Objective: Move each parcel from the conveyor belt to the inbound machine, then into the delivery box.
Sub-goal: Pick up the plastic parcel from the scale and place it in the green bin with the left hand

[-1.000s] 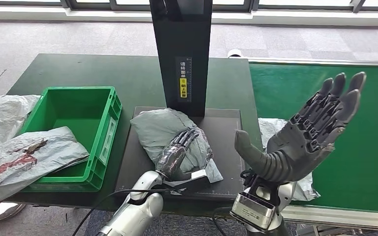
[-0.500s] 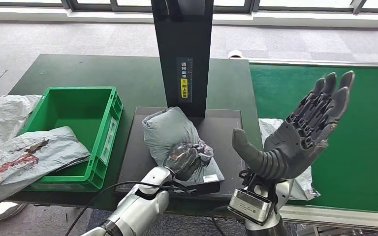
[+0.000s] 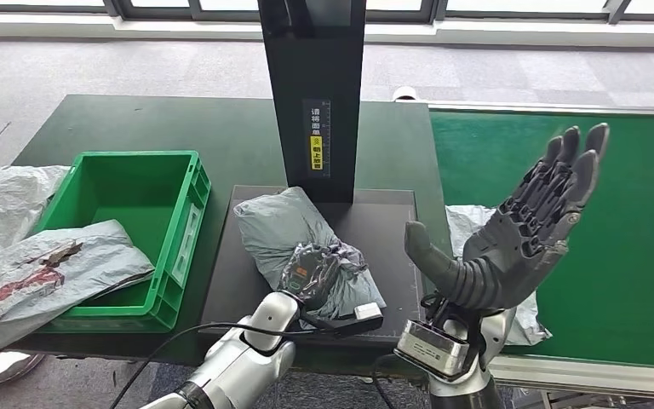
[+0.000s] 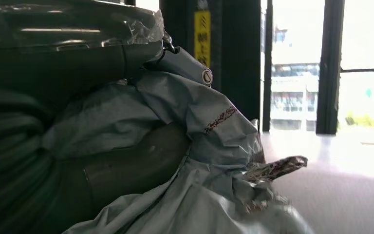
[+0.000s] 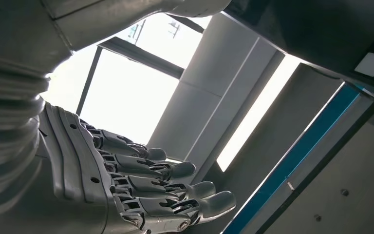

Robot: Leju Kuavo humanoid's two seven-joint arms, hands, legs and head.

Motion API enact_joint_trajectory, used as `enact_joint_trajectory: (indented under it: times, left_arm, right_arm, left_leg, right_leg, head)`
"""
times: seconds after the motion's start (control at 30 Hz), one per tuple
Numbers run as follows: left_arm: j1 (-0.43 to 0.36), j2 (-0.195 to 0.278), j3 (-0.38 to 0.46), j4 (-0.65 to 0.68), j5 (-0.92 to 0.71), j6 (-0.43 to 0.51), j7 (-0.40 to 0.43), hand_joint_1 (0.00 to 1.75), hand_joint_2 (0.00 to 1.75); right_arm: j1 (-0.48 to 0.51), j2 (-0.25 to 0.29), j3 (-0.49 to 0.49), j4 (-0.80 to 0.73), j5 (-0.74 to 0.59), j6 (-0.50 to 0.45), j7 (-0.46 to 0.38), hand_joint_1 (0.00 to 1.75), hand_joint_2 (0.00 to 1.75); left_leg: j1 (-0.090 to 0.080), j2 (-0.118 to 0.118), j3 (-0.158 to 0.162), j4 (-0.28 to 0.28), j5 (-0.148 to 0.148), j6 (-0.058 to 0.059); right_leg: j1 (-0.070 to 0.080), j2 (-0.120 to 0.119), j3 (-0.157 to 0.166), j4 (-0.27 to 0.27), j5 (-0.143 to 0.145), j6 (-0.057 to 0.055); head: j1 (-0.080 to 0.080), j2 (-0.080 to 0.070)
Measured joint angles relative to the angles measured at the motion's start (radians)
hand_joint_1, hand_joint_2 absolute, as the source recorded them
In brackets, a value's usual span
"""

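The left hand (image 3: 313, 274) has its fingers curled tight into the crumpled near end of the grey parcel (image 3: 294, 230), gripping a bunched fold of the plastic; a second ago those fingers lay spread flat across it, and half a second ago they had just closed. Since then the parcel has turned a little and spread wider towards the green crate (image 3: 183, 183), while the hand sits in much the same spot. From the left wrist view the bag (image 4: 209, 146) is wrinkled pale grey film with a reddish printed streak, puckered around the thumb. It rests on the black plate of the inbound machine (image 3: 392, 213), at the foot of the dark upright post (image 3: 315, 85) with its yellow label. The right hand (image 3: 524, 230) is raised palm up over the edge of the green conveyor belt (image 3: 630, 213), fingers straight and apart, holding nothing, barely changed. A white parcel (image 3: 468, 223) lies on the belt beneath it. Another grey bag (image 3: 60, 264) drapes over the crate's near corner.
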Motion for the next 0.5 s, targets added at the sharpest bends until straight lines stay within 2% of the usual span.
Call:
enact_joint_trajectory:
  times: [0.1,0.23,0.37,0.5]
  left_arm:
    - [0.066,0.033,0.015,-0.235,-0.019,0.073,0.032,1.75,1.75]
    - [0.111,0.098,0.043,-0.569,-0.021,0.085,0.047,1.75,1.75]
    - [0.134,0.131,0.056,-0.735,-0.021,0.086,0.048,1.75,1.75]
    - [0.148,0.149,0.061,-0.817,-0.021,0.086,0.048,1.75,1.75]
  right_arm:
    - [0.006,0.0,-0.007,-0.004,0.001,0.0,0.0,0.0,1.75]
    - [0.007,0.0,-0.007,-0.005,-0.003,0.0,0.0,0.0,1.75]
    - [0.007,0.0,-0.007,-0.005,-0.004,0.0,0.0,0.0,1.75]
    - [0.007,0.0,-0.007,-0.005,-0.004,0.0,0.0,0.0,1.75]
  left_leg:
    - [0.0,0.001,-0.002,0.0,0.0,0.0]
    - [0.0,0.001,-0.003,0.0,0.0,-0.001]
    - [0.0,0.0,-0.004,-0.001,0.0,-0.001]
    - [0.0,0.0,-0.004,0.0,0.0,-0.001]
  right_leg:
    - [0.001,0.001,-0.002,0.0,0.0,0.0]
    - [0.002,0.001,-0.004,0.0,0.0,-0.001]
    - [0.002,0.001,-0.004,0.0,-0.001,-0.002]
    - [0.002,0.001,-0.004,0.0,-0.001,-0.001]
  head:
    - [0.0,0.0]
    - [0.0,0.0]
    - [0.0,0.0]
    - [0.0,0.0]
